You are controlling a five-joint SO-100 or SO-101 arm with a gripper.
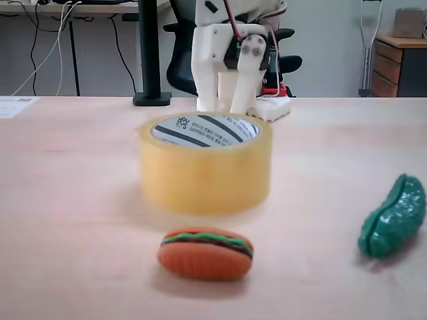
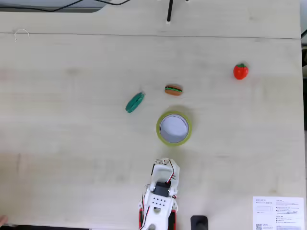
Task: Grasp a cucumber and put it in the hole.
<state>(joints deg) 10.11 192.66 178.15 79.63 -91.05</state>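
Pointing down at the table in front of the arm's base, the gripper (image 2: 166,163) sits on the near side of the tape roll (image 2: 173,127) in the overhead fixed view, apart from it and touching nothing. Whether its fingers are spread or closed I cannot tell: from above they merge into one white tip, and in the low fixed view the white arm (image 1: 230,57) stands behind the roll with its parts overlapping. It holds nothing.

All places below are given from the roll. Its hole (image 2: 173,127) faces upward, and the white core with black print shows inside the yellowish wall (image 1: 205,175) in the low view.

From above, the cucumber (image 2: 135,102) lies up and to the left of the roll, clear of it, on the bare wooden table (image 2: 72,120). In the low view the cucumber (image 1: 393,217) lies to the right of the roll and closer to the camera, tilted, its lengthwise seam showing.

Just beyond the roll from the arm lies the burger (image 2: 173,90), near but not touching; in the low view the burger (image 1: 205,252) is directly in front of the roll. A red strawberry (image 2: 241,71) lies well off to the upper right of the roll from above. A printed sheet (image 2: 278,213) lies at the table corner, lower right of the roll.
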